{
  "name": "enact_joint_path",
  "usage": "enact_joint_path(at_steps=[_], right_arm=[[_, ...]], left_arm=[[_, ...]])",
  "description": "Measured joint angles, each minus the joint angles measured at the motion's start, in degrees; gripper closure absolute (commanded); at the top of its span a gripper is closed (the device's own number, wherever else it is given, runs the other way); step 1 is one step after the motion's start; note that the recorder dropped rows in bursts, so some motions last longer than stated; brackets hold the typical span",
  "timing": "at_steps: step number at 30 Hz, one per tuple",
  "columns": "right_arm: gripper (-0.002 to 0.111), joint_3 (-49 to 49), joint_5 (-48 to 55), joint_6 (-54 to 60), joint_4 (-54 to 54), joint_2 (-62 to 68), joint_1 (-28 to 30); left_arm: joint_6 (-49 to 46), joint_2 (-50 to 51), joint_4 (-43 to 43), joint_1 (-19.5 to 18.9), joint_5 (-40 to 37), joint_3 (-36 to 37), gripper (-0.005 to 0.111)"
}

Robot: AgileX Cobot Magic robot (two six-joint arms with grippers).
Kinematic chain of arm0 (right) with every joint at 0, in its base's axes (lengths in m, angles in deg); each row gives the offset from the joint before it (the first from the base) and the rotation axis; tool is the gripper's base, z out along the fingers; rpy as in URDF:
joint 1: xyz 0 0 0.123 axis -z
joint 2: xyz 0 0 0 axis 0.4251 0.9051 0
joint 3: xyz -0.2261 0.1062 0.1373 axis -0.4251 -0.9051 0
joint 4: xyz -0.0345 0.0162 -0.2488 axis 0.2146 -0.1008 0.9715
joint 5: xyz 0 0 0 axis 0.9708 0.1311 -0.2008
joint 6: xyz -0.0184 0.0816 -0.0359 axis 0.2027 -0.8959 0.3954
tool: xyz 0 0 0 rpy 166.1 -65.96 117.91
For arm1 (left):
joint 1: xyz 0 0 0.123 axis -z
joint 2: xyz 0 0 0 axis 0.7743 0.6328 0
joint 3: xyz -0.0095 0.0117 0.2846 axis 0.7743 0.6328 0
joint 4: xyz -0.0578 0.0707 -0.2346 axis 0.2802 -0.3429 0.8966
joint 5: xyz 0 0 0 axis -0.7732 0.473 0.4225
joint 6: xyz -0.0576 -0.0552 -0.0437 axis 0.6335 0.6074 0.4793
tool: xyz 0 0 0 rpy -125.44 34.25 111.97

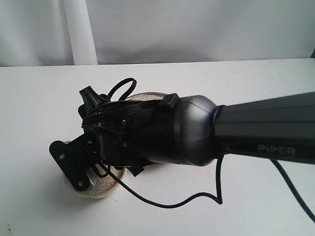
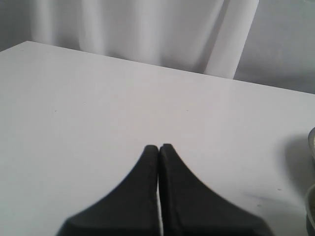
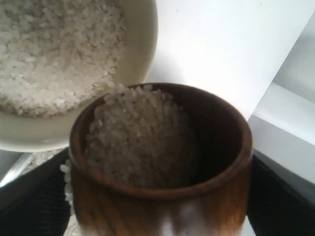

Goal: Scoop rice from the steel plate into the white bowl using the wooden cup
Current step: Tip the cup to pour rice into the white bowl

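Note:
In the right wrist view my right gripper is shut on the wooden cup, its dark fingers pressing both sides. The cup holds rice heaped toward the lip that tilts at the white bowl. That bowl is well filled with rice. In the exterior view the right arm reaches across to the left, and the gripper hangs over the white bowl, hiding the cup. Behind the arm only a strip of the steel plate with rice shows. My left gripper is shut on nothing above bare table.
The black right arm fills the middle of the exterior view, and its cable loops over the white table in front. A white curtain hangs behind the table's far edge. Dish rims touch the left wrist view's border.

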Motion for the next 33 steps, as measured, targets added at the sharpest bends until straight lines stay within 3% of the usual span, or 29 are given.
enact_joint_path(at_steps=[33], right_arm=[[0.108,0.0,8.5,0.0,24.7,4.5,-4.4]], left_arm=[[0.0,0.0,0.0,0.0,0.0,0.0,0.107]])
